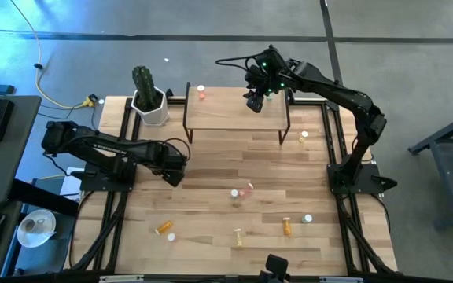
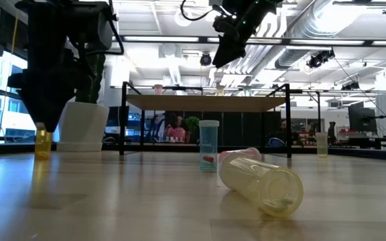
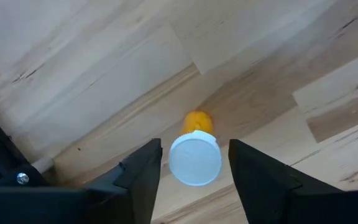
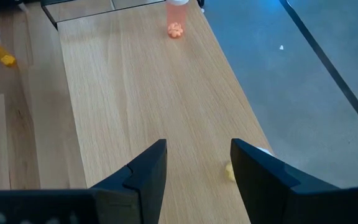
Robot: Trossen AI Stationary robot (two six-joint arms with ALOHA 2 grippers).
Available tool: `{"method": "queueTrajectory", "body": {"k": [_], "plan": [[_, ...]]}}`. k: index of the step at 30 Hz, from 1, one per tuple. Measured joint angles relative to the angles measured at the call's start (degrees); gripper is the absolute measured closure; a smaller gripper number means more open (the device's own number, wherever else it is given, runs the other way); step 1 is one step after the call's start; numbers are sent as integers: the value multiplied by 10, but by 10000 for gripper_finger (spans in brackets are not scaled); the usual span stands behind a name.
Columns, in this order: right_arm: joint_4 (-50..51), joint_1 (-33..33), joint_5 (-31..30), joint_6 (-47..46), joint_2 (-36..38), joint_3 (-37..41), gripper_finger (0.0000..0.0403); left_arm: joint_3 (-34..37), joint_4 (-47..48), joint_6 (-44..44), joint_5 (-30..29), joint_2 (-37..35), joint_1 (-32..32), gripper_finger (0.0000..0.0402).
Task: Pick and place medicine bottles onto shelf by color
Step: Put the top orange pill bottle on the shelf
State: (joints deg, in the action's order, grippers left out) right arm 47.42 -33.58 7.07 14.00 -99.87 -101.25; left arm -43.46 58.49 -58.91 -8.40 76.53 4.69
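An orange bottle with a white cap (image 3: 194,158) stands upright on the table (image 2: 42,144). My left gripper (image 3: 194,174) is open just above it, one finger on either side of the cap, with a small gap on each side. My right gripper (image 4: 197,180) is open and empty above the right part of the shelf (image 1: 234,118). A pink bottle (image 4: 176,12) stands on the shelf's far left corner (image 1: 201,93). A yellow bottle (image 4: 230,171) stands on the shelf below my right gripper, partly hidden by one finger.
Several bottles lie or stand on the near half of the table, among them a yellow one on its side (image 2: 260,181), two at the centre (image 1: 234,192) and one right of the shelf (image 1: 303,135). A white cactus pot (image 1: 149,106) stands left of the shelf.
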Motion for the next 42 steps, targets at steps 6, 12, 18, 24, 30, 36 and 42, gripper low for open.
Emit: {"method": "queueTrajectory", "body": {"k": [6,12,18,24,30,36,42], "plan": [[4,0,0,0,0,0,233,0,0,10,0,0,0,272],[4,0,0,0,0,0,233,0,0,28,-1,0,0,292],[4,0,0,0,0,0,233,-5,-4,71,1,0,9,285],[-2,0,0,0,0,0,233,-62,-16,169,-10,0,22,287],[0,0,-8,-5,0,-10,233,-156,-32,311,-32,0,53,286],[4,0,-35,-6,0,-51,233,-269,-33,450,-99,0,107,285],[8,0,-40,-6,0,-91,233,-365,-112,589,-136,0,180,285]]}}
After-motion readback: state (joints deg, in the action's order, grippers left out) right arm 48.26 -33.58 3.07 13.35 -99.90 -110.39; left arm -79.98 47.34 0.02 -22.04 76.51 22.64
